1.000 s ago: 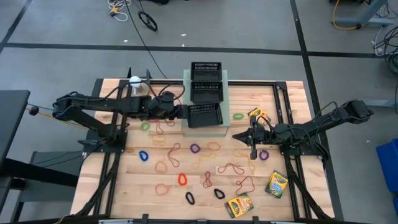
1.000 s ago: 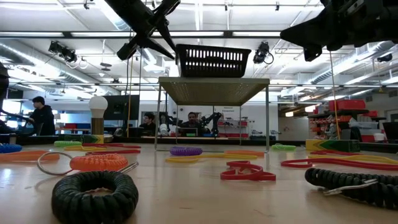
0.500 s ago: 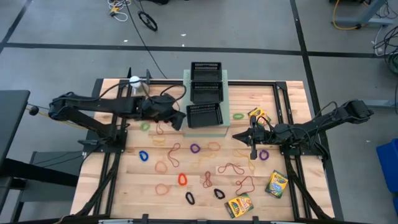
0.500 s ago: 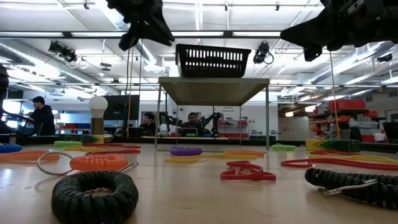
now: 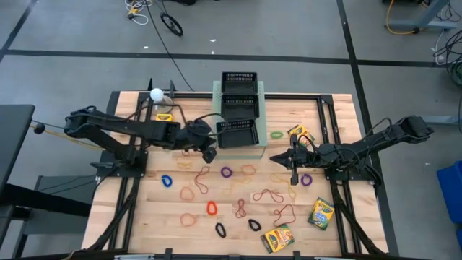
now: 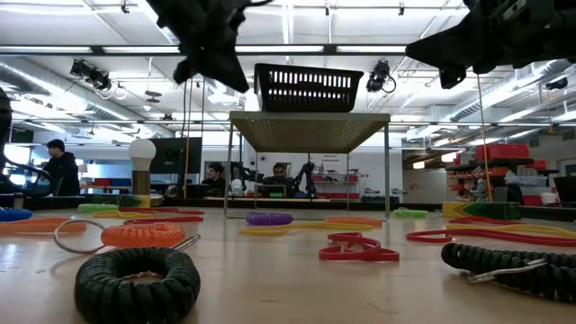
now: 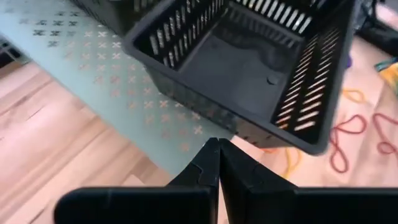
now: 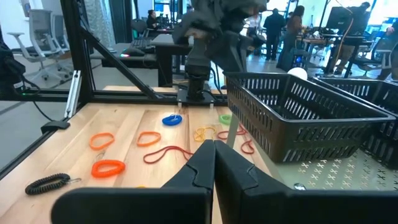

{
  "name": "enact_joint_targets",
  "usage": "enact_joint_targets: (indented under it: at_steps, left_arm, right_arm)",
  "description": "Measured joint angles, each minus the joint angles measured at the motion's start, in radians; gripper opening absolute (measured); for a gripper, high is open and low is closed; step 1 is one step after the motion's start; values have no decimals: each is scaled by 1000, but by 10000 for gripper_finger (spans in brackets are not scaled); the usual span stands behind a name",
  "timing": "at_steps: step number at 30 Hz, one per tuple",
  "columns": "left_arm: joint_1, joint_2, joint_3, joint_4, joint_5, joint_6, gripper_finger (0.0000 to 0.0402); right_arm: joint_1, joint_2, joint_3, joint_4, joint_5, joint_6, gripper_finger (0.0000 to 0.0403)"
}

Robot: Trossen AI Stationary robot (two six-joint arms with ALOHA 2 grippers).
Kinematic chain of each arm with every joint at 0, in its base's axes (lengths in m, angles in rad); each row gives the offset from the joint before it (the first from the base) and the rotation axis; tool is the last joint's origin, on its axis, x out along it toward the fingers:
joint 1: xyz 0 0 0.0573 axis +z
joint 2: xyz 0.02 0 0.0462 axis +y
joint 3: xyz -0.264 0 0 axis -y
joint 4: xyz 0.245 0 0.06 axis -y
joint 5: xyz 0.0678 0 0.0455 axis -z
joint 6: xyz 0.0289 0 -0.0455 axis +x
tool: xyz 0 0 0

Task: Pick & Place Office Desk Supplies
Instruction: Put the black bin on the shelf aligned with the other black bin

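The left gripper [image 5: 210, 154] has pulled back to seven o'clock of the small black mesh tray [image 5: 237, 133], now closed and empty, tray delivered.

Legible text: "Crayola" on the crayon boxes.

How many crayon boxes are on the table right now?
4: one crayon box right of the pale-green box, one near the right edge, one at the front, one by the white ball. None seem hidden.
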Motion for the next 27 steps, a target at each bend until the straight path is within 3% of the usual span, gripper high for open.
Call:
enact_joint_targets:
  at_steps: [9,27]
  left_arm:
    - [58,15,0,64,-42,78,7]
    - [92,33,1,116,1,118,7]
  right_arm:
    - [0,0,0,-1,0,0,9]
    - [0,0,0,-1,0,0,9]
